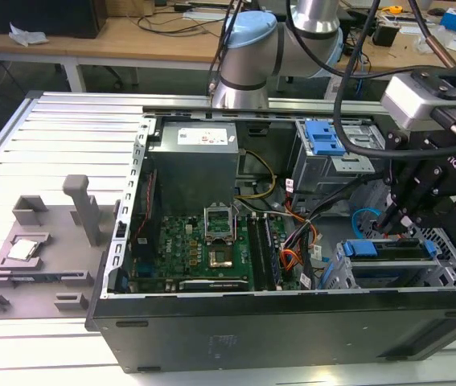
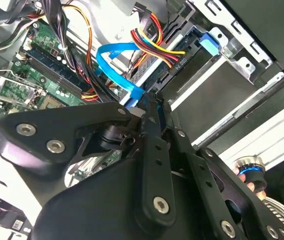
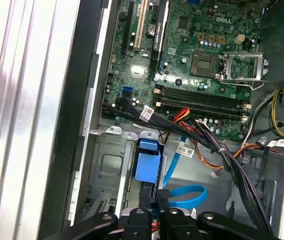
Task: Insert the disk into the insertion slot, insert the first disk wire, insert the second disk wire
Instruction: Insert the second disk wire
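- Gripper (image 2: 157,102) had its fingers drawn narrow, seemingly pinched on the end of the blue wire (image 2: 114,52), right at the disk's back edge.
- Disk (image 2: 217,90) already sat in the insertion slot (image 1: 342,275), at the case corner on the exterior view's right, blue carrier flush with the cage front.
- Red-and-yellow wires (image 2: 154,42) ended in a black plug touching the disk's edge. It looked seated, but I couldn't confirm that.
- Risk: the blue wire's plug going in tilted. A pinch on a thin, springy ribbon could let it twist, so it would jam or bend at the port.
- Risk: slipping. The wire looped back stiffly and could pull the plug out of the narrow pinch.
- Risk: snagging. The fingers stood just beside the red-and-yellow wires, so a sideways nudge could tug that plug loose.
- Risk: pushing too hard. That could shove the disk deeper or flex the thin cage.
- Motherboard (image 1: 195,241) was near, with loose cables crossing between it and the gripper, so they could catch.
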